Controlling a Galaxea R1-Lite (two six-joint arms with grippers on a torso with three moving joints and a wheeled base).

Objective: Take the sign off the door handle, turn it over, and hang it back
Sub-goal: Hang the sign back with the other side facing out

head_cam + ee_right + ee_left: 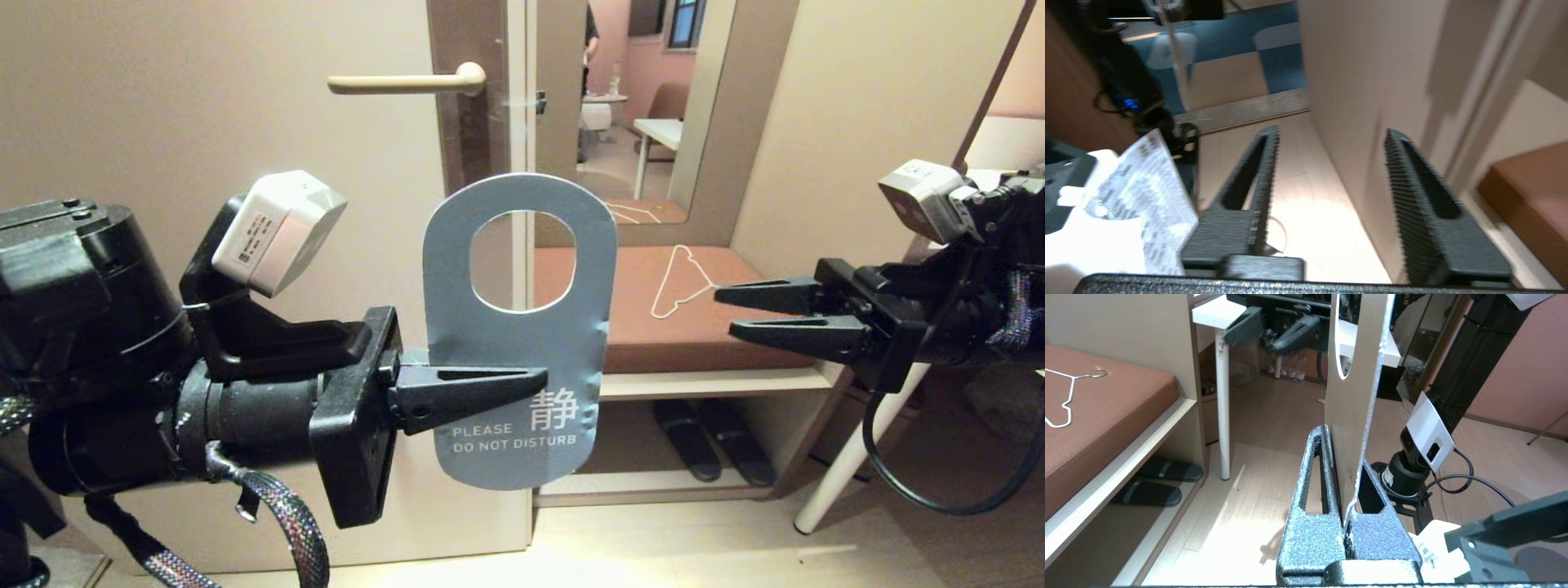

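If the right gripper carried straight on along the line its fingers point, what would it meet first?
Probably the sign. The right gripper, fingers apart, points level across at its right edge, while the left gripper holds it upright by the left edge. Depth is unclear in the head view, so it might pass in front of or behind the sign instead.

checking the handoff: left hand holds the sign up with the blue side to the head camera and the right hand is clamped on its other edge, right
Not quite. The right hand is not on the sign; the head view shows it apart from the sign, fingers open and empty. The rest holds: the left hand grips the sign, blue side to the head camera.
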